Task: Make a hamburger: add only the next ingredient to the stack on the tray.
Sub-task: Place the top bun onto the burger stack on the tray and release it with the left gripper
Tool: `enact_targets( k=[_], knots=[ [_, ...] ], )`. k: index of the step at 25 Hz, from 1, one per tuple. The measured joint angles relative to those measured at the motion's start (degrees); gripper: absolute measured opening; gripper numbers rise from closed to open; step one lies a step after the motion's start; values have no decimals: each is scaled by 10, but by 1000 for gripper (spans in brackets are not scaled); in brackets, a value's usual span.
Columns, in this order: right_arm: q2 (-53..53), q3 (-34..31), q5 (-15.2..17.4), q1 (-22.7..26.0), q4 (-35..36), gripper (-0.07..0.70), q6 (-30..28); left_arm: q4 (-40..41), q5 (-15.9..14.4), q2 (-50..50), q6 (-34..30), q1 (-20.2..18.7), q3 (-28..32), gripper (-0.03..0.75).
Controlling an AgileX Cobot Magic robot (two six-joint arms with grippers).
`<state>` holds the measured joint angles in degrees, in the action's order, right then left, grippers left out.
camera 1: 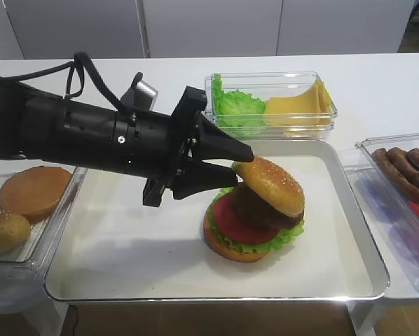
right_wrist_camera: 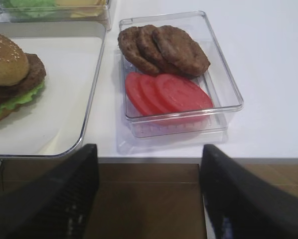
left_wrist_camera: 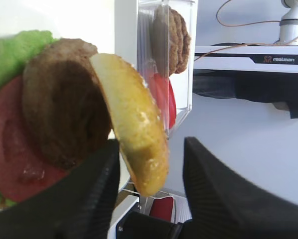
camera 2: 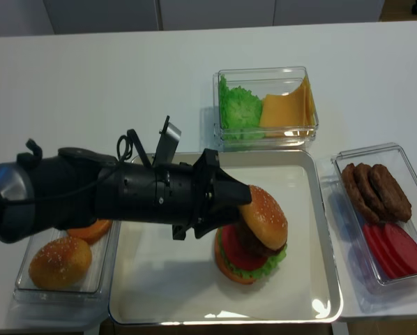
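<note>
Sesame bun top (camera 1: pixel 271 183), golden and domed, sits pinched at its near edge between the jaws of the left pincer (camera 1: pixel 236 165), which stand about half open around it. Just under and beyond the tips, the bun leans tilted on the stack (camera 1: pixel 246 225), its far side resting on the dark patty (left_wrist_camera: pixel 64 102) while the held edge rides high. Below the patty come the red tomato slice (camera 1: pixel 232 220), frilly lettuce and the tan bun base, all sitting on the silver tray (camera 1: pixel 359 241). To finish well, I judge the pincer should lower the held edge until the bun lies level and centred, then open gently and back straight out. Right pincer (right_wrist_camera: pixel 148 196), further off past the tray's edge, gapes wide and holds nothing.
</note>
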<state>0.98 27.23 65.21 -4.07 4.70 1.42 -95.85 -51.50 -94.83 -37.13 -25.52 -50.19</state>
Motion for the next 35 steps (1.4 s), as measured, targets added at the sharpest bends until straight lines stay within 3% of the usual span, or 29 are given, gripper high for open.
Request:
enact_targets(
  k=[13,23,28,35],
  knots=[
    [0,0,0,0,0,495,1,74,-15,0,34,14,0,391],
    [0,0,0,0,0,495,1,126,-72,0,56,54,0,401],
    [0,0,0,0,0,495,1,138,-65,14,57,56,0,401],
    [0,0,0,0,0,495,1,210,-17,57,79,56,0,401]
  ],
)
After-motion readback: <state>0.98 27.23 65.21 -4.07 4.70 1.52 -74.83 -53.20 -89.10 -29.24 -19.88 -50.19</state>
